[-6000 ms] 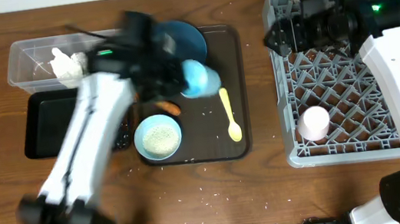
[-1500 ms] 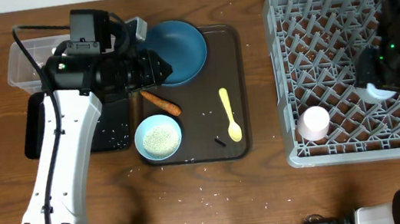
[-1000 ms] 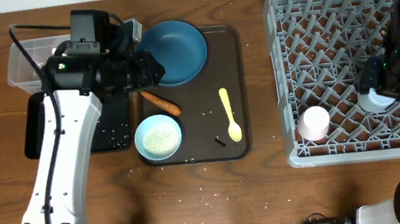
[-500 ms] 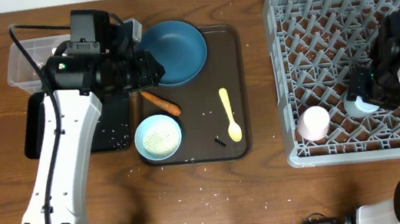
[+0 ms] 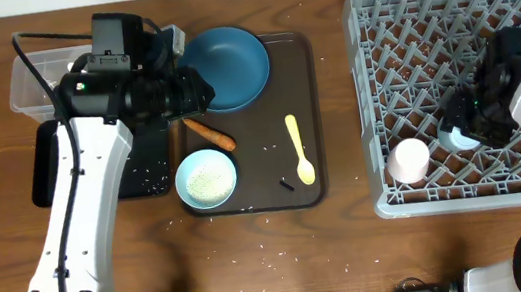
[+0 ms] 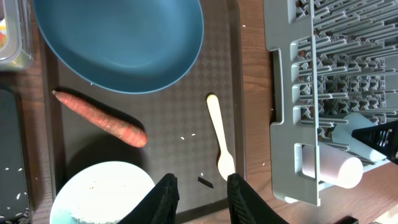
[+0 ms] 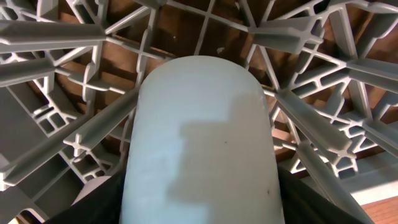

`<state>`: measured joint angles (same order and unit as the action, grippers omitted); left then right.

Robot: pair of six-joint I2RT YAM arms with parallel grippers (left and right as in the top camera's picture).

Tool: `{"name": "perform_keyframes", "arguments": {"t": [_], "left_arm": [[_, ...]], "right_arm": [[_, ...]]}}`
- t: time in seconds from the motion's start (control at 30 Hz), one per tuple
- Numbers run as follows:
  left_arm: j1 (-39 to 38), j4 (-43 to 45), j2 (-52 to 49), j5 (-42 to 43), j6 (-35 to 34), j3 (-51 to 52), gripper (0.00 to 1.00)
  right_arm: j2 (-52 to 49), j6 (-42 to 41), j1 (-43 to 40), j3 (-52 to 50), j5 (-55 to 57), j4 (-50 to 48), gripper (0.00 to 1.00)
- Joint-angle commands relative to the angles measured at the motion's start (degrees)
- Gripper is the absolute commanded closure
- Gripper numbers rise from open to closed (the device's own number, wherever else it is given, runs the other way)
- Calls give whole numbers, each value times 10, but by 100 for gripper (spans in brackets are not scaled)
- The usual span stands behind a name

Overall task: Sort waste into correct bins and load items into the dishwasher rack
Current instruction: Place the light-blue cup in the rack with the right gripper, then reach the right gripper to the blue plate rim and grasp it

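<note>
Flanking light blue cup (image 7: 199, 137): rack pegs (image 7: 68, 28)

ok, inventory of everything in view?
grey plastic dishwasher rack: 1, grey, right
pale pink plastic cup: 1, pink, rack front
light blue plastic cup: 1, blue, rack
brown rectangular serving tray: 1, brown, centre
dark blue round plate: 1, blue, tray
orange carrot piece: 1, orange, tray
small pale round bowl: 1, pale, tray front
yellow plastic spoon: 1, yellow, tray
clear plastic rectangular tub: 1, clear, back left
shallow black rectangular tray: 1, black, left
loose white rice grains: many, white, table
left pincer: 1, black, open above brown tray
right pincer: 1, black, releasing blue cup
</note>
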<state>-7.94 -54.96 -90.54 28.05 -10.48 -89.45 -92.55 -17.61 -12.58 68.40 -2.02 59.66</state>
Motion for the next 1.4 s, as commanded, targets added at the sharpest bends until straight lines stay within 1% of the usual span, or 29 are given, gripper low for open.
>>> {"name": "perform_keyframes", "arguments": {"t": [0.0,0.17,0.3,0.63,0.77,0.93,1.07,1.17,1.3,1.37], "left_arm": [[1,-1,-1,-7,3,5,71],[1,-3,-1,-7,1,5,71],[1,-2,-1,-7,1,5,71],[1,-2,-1,-7,-1,5,71],[1,-2,-1,-7,-1,5,71],[1,-2,-1,-7,-5,5,71],[1,-3,-1,-7,-5,5,71],[1,-13,-1,-7,-5,5,71],[1,-45,-1,-13,-5,5,71],[1,-64,-1,-39,-5,5,71]], "right_arm": [[-5,-15,-3,-21,20,9,34],[-5,-14,-3,-20,20,9,19],[-5,-10,-5,-16,20,10,11],[-3,0,-6,22,19,25,11],[0,12,-6,77,17,62,10],[0,41,-4,163,10,134,10],[0,75,5,223,-21,177,10],[2,106,23,265,-76,190,12],[10,115,70,288,-150,165,16],[11,110,103,288,-155,142,18]]}}
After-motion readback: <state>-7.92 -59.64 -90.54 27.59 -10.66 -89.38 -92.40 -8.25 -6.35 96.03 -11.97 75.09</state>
